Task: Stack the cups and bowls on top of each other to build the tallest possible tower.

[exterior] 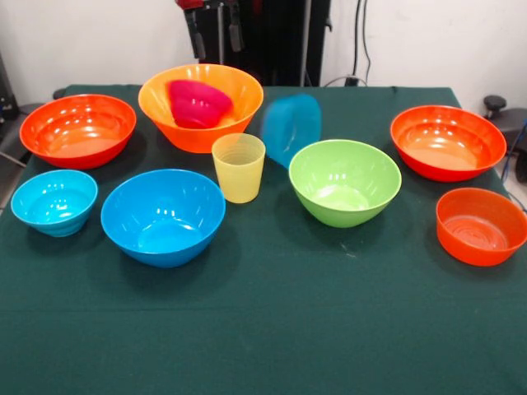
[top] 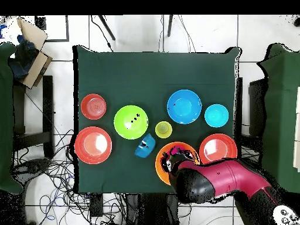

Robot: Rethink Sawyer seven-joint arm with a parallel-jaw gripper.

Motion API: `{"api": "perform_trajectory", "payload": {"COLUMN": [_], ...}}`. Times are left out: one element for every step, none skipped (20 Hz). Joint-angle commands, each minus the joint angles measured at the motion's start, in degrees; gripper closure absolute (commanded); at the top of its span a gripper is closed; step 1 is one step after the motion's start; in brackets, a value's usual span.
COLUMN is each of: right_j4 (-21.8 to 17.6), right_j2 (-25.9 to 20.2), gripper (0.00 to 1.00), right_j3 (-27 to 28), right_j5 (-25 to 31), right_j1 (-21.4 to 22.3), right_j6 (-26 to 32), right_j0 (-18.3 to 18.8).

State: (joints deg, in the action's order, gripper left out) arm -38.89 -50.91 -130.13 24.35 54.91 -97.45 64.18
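Green cloth: covers the table (exterior: 272,329).
Tower: large light-orange bowl (exterior: 218,127) at the robot's side, a magenta bowl (exterior: 198,103) tilted inside it.
Cup: pale-yellow tumbler (exterior: 239,167), upright, just in front of the orange bowl.
Blurred blue bowl (exterior: 292,127): tipped on edge beside the tumbler.
Gripper (exterior: 216,33): above the orange bowl, holding nothing; fingers' spread unclear.
Others: lime green bowl (exterior: 344,181), big blue bowl (exterior: 163,216).

Seen from above, the robot's arm (top: 225,180) is a thick, rounded body with a glossy crimson shell and black sections at its joints, the nearest one a bulbous black housing. From the front, only the tool (exterior: 215,33) shows: two slim dark fingers (exterior: 197,34) hanging from a red-and-black mount.
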Motion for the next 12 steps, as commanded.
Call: {"api": "perform_trajectory", "payload": {"right_j4": [-4.9,-4.9,-4.5,-4.5,-4.4,-4.3,-4.3,-4.2,-3.8,-3.7,-3.3,-3.3], "right_j2": [-2.3,-2.3,-2.4,-2.4,-2.4,-2.4,-2.4,-2.4,-2.6,-2.6,-2.7,-2.7], "gripper": [0.00,0.00,0.00,0.00,0.00,0.00,0.00,0.00,0.00,0.00,0.00,0.00], "right_j3": [1.7,1.6,1.4,1.3,1.2,1.2,1.0,1.0,1.1,1.2,1.3,1.4], "right_j5": [5.1,5.1,5.1,5.0,4.9,5.0,4.8,4.8,5.1,5.1,5.3,5.4], "right_j1": [-1.2,-1.2,-1.1,-1.1,-1.0,-0.9,-0.7,-0.6,-0.2,-0.1,0.1,0.2], "right_j6": [10.0,9.8,9.5,9.3,9.2,9.1,8.9,8.8,8.6,8.6,8.4,8.3], "right_j0": [-1.4,-1.7,-1.8,-2.0,-2.1,-2.2,-2.2,-2.3,-2.6,-2.7,-3.0,-3.1]}}
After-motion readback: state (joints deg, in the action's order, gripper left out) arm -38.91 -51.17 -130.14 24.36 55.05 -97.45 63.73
